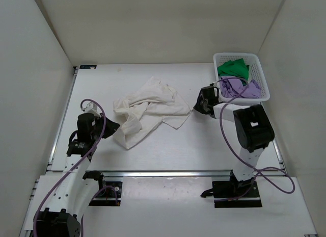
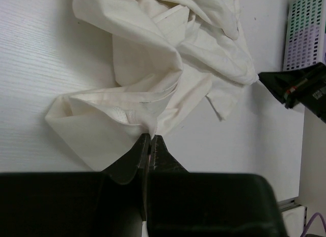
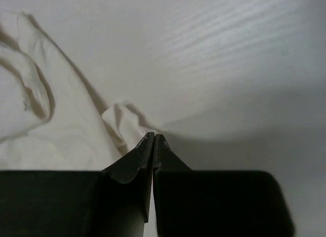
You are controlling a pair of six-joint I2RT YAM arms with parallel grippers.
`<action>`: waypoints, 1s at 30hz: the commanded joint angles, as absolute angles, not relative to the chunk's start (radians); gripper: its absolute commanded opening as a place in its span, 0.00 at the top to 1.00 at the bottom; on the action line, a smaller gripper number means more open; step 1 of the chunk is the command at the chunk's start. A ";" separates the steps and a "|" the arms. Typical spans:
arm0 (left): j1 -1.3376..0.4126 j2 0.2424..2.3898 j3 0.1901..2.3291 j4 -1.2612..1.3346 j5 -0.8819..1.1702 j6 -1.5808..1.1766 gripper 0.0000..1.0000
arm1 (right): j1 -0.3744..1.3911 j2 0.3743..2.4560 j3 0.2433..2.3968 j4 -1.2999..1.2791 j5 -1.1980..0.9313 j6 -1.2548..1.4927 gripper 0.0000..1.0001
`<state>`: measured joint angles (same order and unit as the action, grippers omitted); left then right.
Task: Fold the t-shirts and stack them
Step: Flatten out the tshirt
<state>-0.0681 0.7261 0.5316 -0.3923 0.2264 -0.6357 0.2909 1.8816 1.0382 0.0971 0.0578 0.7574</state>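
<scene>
Now crumpled cream-white t-shirt (image 1: 147,109) on table (image 1: 204,145): left gripper (image 2: 151,137) clamped on edge, right gripper (image 3: 154,136) clamped on corner.

The cream-white t-shirt (image 1: 147,110) lies crumpled and unfolded on the counter (image 1: 204,145) at the centre of the top view, its lower left corner and right edge each drawn to a point. At the upper right, the bright green t-shirt (image 1: 233,69) and lavender-purple t-shirt (image 1: 243,88) sit bunched in a white lattice basket (image 1: 261,76), green above lavender in the frame.

Overhead looking down, wrist views close, low (sharing cream shirt (image 1: 147,107))
</scene>
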 commanded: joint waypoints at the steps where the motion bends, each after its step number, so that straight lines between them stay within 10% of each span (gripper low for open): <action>1: -0.081 0.741 0.590 -0.380 0.245 -0.643 1.00 | 0.311 1.646 0.957 0.098 0.155 0.652 1.00; 11: -0.029 0.822 1.048 -0.494 0.273 -0.684 1.00 | 0.500 0.913 1.064 -0.280 0.400 0.408 1.00; 18: -0.046 0.939 1.442 -0.601 0.236 -0.687 1.00 | 0.879 0.917 1.370 -0.333 0.787 0.152 1.00; 25: -0.028 0.819 1.117 -0.554 0.275 -0.678 1.00 | 0.429 0.957 0.935 -0.258 0.021 0.331 1.00; 30: -0.043 0.737 0.962 -0.574 0.233 -0.646 1.00 | 0.362 0.991 0.645 -0.066 -0.130 0.408 0.89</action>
<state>-0.0357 0.7933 1.0092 -0.5625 0.2565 -0.6731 0.3630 1.0164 0.7357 -0.1883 0.0658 0.3531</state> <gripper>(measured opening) 0.091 0.091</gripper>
